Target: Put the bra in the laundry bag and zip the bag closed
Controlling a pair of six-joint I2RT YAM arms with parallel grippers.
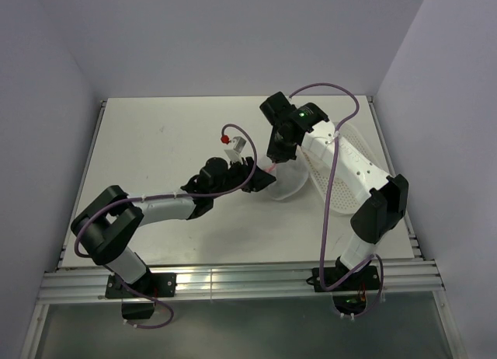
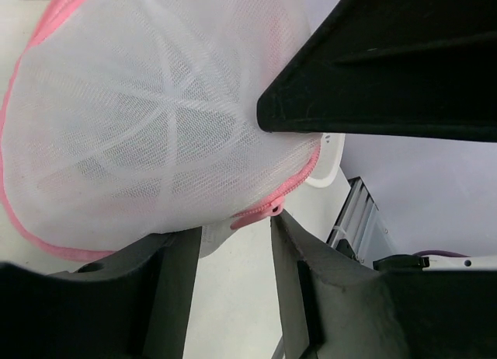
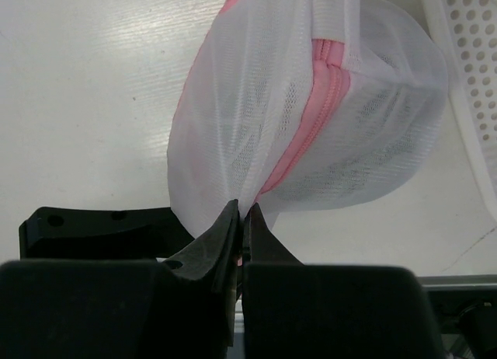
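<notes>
The laundry bag (image 1: 286,185), white mesh with pink zipper trim (image 3: 322,110), sits mid-table between both grippers. My right gripper (image 3: 241,208) is shut on a fold of its mesh beside the zipper, pinching it from above (image 1: 277,162). My left gripper (image 2: 235,225) comes in low from the left (image 1: 256,180). Its jaws stand apart, and the pink zipper pull (image 2: 256,214) hangs at their tips, touching the right finger (image 2: 303,273). The bra does not show plainly; only dim grey patches (image 2: 116,153) lie behind the mesh.
A white perforated basket (image 1: 353,153) lies flat under the right arm, right of the bag; its holes (image 3: 474,64) show close by. The table's right rail (image 2: 357,211) is near. White walls enclose the table.
</notes>
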